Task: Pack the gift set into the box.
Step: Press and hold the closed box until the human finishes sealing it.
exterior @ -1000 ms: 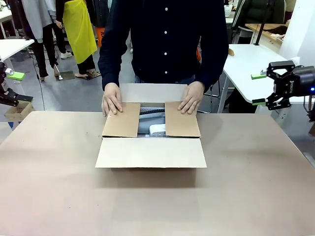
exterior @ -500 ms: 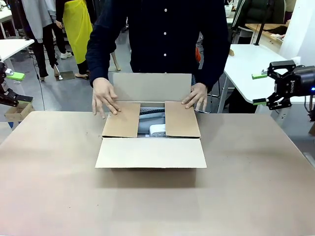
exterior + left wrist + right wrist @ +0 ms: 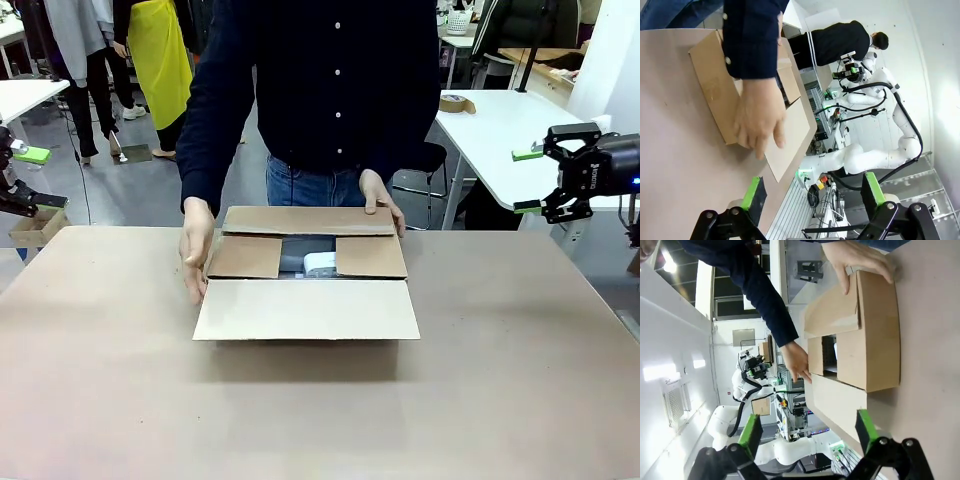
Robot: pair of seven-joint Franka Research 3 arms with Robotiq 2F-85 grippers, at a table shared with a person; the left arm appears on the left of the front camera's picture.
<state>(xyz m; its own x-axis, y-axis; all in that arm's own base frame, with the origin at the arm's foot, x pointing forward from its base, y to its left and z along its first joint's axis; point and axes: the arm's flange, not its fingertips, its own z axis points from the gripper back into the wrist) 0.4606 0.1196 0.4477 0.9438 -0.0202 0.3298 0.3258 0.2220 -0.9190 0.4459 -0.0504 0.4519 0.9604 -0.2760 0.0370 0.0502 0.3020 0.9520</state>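
A person's flat hand (image 3: pixel 381 197) is holding the far flap (image 3: pixel 300 220) over the cardboard carton (image 3: pixel 305 312), gift set (image 3: pixel 318 263) lying inside; side flaps (image 3: pixel 246 257) likely need keeping level. The left gripper (image 3: pixel 812 192) and right gripper (image 3: pixel 528 181) are hanging open, empty.

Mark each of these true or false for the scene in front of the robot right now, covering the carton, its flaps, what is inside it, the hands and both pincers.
1. The near flap of the cardboard carton lies open, toward the robot. True.
2. The right pincer is shut on a flap. False: it hangs open, well apart from the carton, holding nothing.
3. A person's hand rests on the far flap. True.
4. The carton is empty. False: a small white box and a grey pouch show through the gap between the side flaps.
5. The left pincer grips the carton's side. False: it is open and away from the carton; the person's other hand is at that side.
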